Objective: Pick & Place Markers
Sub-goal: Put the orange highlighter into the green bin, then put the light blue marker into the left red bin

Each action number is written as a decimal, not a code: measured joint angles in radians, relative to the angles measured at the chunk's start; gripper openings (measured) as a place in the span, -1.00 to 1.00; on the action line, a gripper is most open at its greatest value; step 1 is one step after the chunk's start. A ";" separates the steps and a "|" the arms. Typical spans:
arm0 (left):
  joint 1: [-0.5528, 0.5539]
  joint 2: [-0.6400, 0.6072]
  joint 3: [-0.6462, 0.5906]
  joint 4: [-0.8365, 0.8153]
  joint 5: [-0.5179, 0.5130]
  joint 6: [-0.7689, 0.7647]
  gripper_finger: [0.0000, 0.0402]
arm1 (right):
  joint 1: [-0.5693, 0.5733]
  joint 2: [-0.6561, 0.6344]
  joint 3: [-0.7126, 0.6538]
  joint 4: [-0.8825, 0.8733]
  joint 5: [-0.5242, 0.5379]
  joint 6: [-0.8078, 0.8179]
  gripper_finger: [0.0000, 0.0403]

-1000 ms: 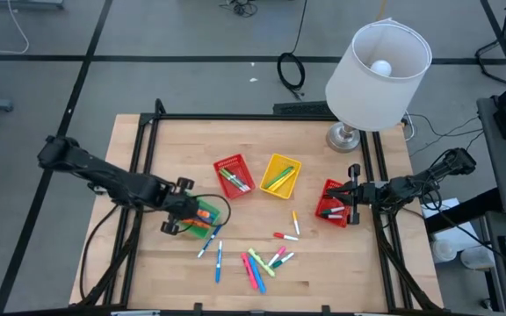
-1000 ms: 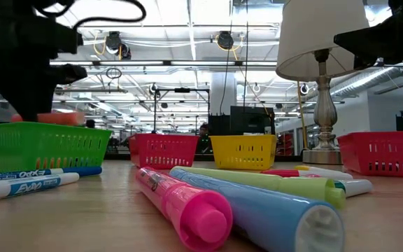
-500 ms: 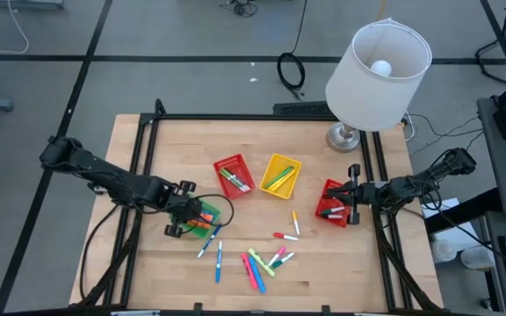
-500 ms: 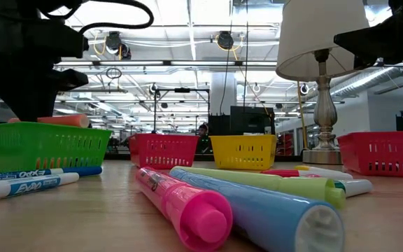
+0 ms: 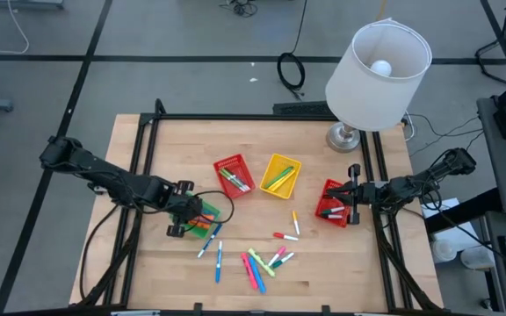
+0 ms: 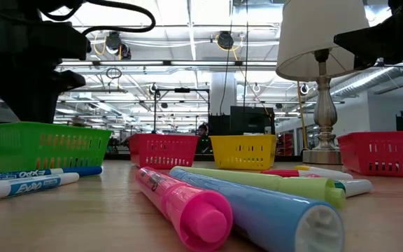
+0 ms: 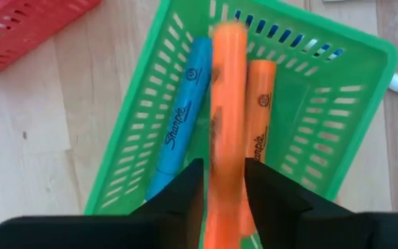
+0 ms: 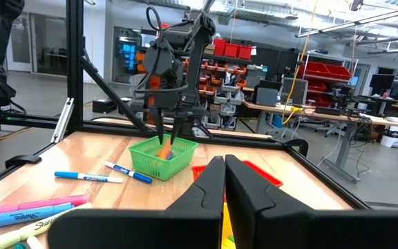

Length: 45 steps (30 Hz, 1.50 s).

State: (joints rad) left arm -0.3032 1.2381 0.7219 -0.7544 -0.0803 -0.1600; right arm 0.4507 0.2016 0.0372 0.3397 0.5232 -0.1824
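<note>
My left gripper (image 7: 224, 176) hangs open over the green basket (image 5: 202, 219), fingers pointing down into it. An orange marker (image 7: 226, 104) shows blurred between the fingers, its far end inside the basket; I see no finger on it. A blue marker (image 7: 182, 117) and another orange marker (image 7: 261, 111) lie on the basket floor. Several loose markers (image 5: 257, 262) lie on the table near the front edge. My right gripper (image 5: 351, 200) waits shut above the red basket (image 5: 334, 204) at the right edge.
A second red basket (image 5: 234, 175) and a yellow basket (image 5: 280, 175) with markers stand mid-table. A lamp (image 5: 376, 66) stands at the far right corner. Two blue markers (image 5: 211, 247) lie just in front of the green basket. A black frame rims the table.
The orange marker, which lay level above the green basket's rim under my left gripper a second ago, has sunk below the rim into the basket. My left gripper has let it go and stayed over the basket, rolling slightly.
</note>
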 joint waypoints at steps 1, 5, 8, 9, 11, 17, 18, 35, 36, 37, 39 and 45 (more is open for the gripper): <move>0.000 0.000 0.000 0.000 0.000 -0.002 -0.39 | 0.000 0.000 0.000 0.000 0.000 0.004 -1.00; 0.000 -0.001 0.000 0.000 0.000 0.010 -0.27 | 0.000 0.000 0.000 0.000 0.000 0.011 -1.00; 0.000 -0.004 0.016 -0.007 0.000 0.037 -0.24 | 0.000 0.000 0.000 0.000 0.000 0.011 -1.00; 0.000 -0.004 0.029 -0.009 -0.003 0.036 -0.24 | 0.000 0.000 0.000 0.000 0.000 0.011 -1.00; -0.001 -0.014 0.061 -0.014 -0.013 0.027 -0.28 | 0.000 0.000 0.000 0.000 0.000 0.011 -1.00; -0.037 -0.169 0.096 0.140 -0.021 0.127 -0.55 | 0.000 0.000 0.000 0.000 0.000 0.011 -1.00; -0.043 -0.215 0.083 0.212 -0.026 0.159 -0.61 | 0.000 0.000 0.000 0.000 0.000 0.011 -1.00; 0.021 -0.788 -0.392 0.772 -0.149 0.150 -0.97 | 0.000 0.014 0.000 -0.001 -0.001 0.033 -1.00; 0.017 -0.807 -0.412 0.787 -0.149 0.147 -0.98 | 0.000 0.019 0.000 -0.001 -0.001 0.033 -1.00; 0.012 -0.821 -0.428 0.798 -0.149 0.146 -0.98 | 0.000 0.025 0.000 -0.001 -0.001 0.033 -1.00; 0.007 -0.843 -0.460 0.818 -0.156 0.157 -0.98 | 0.000 0.038 0.000 0.000 -0.001 0.047 -1.00; 0.011 -0.874 -0.577 0.944 -0.184 0.235 -0.99 | 0.000 0.079 0.000 0.092 0.000 0.075 -1.00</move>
State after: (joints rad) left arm -0.2924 0.3644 0.1446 0.1893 -0.2641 0.0746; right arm 0.4511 0.2804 0.0372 0.4315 0.5232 -0.1075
